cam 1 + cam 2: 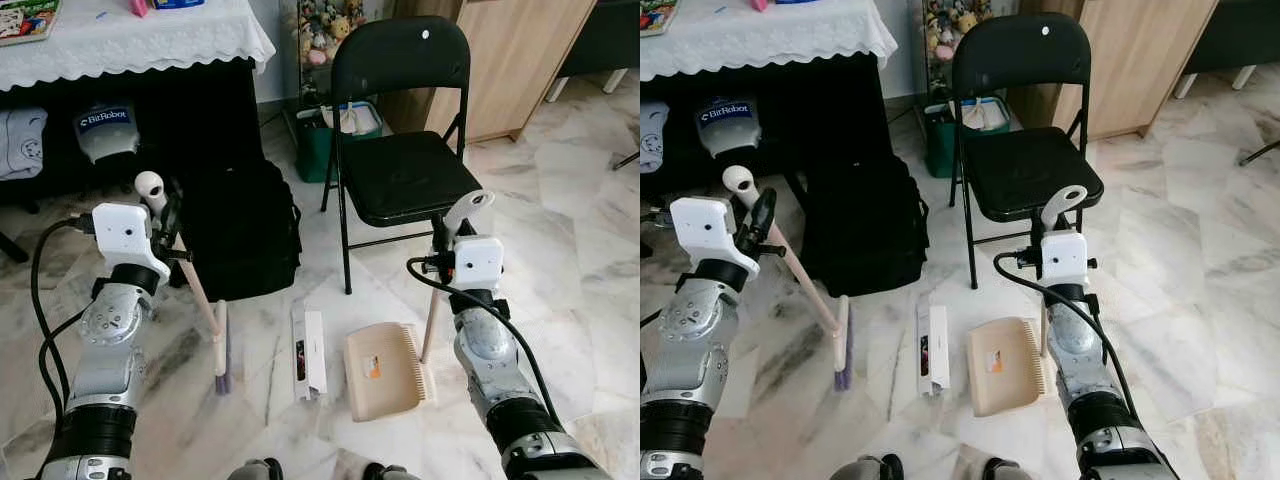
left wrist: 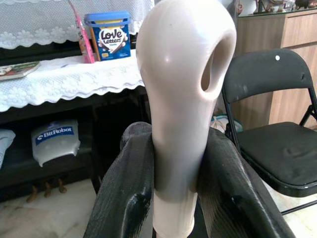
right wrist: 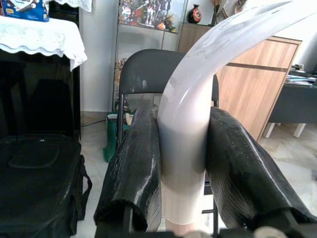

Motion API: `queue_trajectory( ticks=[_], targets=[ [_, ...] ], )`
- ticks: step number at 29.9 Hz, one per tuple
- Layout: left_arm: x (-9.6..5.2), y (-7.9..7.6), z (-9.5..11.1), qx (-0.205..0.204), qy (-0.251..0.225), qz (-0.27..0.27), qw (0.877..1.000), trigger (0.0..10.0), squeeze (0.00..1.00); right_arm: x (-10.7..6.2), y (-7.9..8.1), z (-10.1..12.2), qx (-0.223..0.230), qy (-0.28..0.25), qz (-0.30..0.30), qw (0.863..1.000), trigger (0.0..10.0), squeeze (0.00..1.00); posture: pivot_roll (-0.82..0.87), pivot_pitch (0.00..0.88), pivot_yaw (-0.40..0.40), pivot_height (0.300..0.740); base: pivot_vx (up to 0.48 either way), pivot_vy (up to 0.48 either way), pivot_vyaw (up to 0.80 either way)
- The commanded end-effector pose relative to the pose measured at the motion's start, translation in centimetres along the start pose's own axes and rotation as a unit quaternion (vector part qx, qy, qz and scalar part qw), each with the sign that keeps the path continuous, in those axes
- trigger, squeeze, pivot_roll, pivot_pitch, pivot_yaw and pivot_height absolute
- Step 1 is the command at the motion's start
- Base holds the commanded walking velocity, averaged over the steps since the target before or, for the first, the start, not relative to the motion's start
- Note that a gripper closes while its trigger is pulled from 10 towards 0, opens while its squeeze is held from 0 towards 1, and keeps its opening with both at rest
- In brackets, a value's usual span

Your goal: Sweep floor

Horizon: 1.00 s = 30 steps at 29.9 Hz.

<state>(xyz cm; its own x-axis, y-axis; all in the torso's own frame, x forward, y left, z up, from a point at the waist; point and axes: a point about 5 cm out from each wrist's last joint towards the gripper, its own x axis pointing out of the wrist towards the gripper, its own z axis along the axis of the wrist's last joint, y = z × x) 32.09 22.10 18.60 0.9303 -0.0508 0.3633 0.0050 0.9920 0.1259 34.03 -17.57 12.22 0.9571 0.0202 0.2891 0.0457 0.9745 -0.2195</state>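
Marble floor; broom handle between jaws

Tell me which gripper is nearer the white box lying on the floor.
Roughly level; if anything, the right. The white box lies between broom head and dustpan. The left gripper clamps the broom handle up-left; the right gripper clamps the dustpan handle up-right.

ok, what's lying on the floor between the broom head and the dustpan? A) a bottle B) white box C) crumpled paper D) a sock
B: a long white box lies flat on the marble floor, with the broom on one side and the dustpan on the other.
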Motion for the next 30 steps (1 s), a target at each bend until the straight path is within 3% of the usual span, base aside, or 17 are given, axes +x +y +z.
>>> queue_trajectory(
  ticks=[1, 6, 30],
  targets=[
    [0.14, 0.18, 0.78, 0.009, -0.024, -0.002, 1.000, 10.0, 0.00, 0.41, -0.22, 0.63, -0.001, -0.016, -0.003, 1.000, 10.0, 0.00, 0.05, 0.149, 0.009, 0.740, 0.000, 0.000, 0.00],
    [0.22, 0.24, 0.89, 0.010, -0.025, -0.002, 1.000, 10.0, 0.00, 0.46, -0.11, 0.67, 0.000, -0.016, -0.002, 1.000, 10.0, 0.00, 0.05, 0.150, 0.010, 0.740, 0.000, 0.000, 0.00],
    [0.29, 0.33, 1.01, 0.010, -0.028, -0.001, 1.000, 10.0, 0.00, 0.41, -0.26, 0.67, -0.002, -0.016, -0.003, 1.000, 10.0, 0.00, 0.05, 0.164, 0.007, 0.740, 0.284, 0.000, 0.00]
  ],
)
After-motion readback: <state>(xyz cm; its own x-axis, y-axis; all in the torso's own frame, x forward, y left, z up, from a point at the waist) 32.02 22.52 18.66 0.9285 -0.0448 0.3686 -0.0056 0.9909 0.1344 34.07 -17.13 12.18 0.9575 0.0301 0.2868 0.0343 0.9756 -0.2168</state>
